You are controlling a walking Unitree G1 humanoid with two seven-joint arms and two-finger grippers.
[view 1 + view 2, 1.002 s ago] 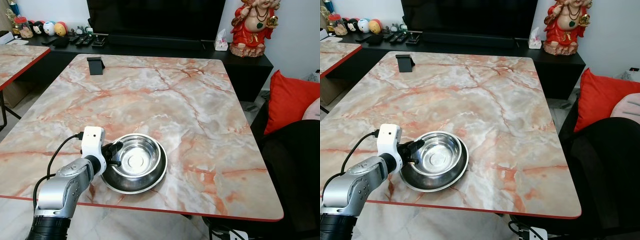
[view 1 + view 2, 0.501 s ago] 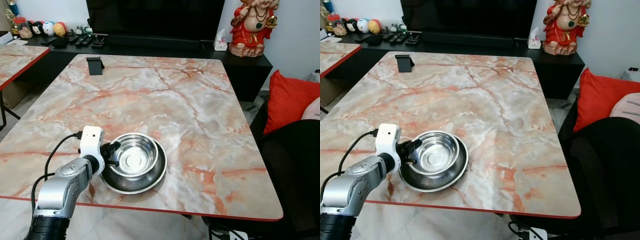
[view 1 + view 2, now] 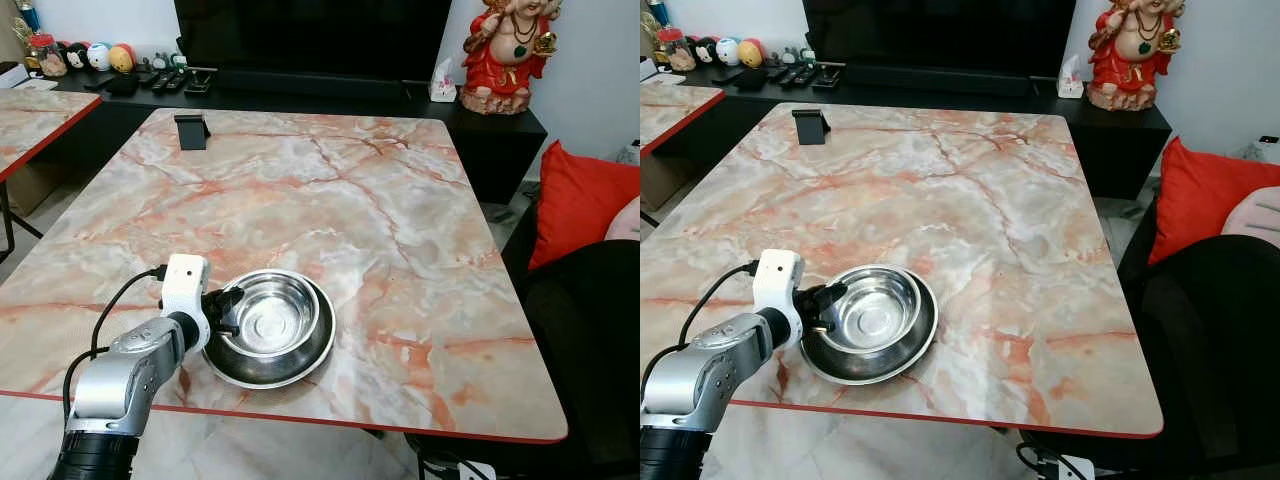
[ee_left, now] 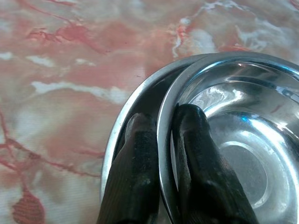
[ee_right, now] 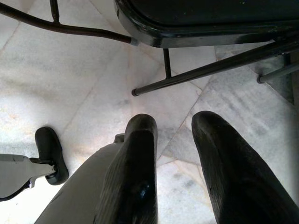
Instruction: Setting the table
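A small steel bowl (image 3: pixel 272 315) sits inside a wider steel dish (image 3: pixel 318 352) near the front edge of the marble table (image 3: pixel 330 190), left of centre. My left gripper (image 3: pixel 228 308) is shut on the bowl's left rim. In the left wrist view, one black finger (image 4: pixel 196 158) lies inside the bowl (image 4: pixel 243 154) and the other finger (image 4: pixel 135 177) lies between the bowl and the dish (image 4: pixel 126 112). My right gripper (image 5: pixel 176 119) hangs open above the tiled floor with nothing between its fingers.
A black phone stand (image 3: pixel 190 130) stands at the table's far left corner. A black chair (image 3: pixel 590 340) and a red cushion (image 3: pixel 575 205) are on the right, and a second marble table (image 3: pixel 30 115) on the left. Chair legs (image 5: pixel 205 70) cross the floor near my right gripper.
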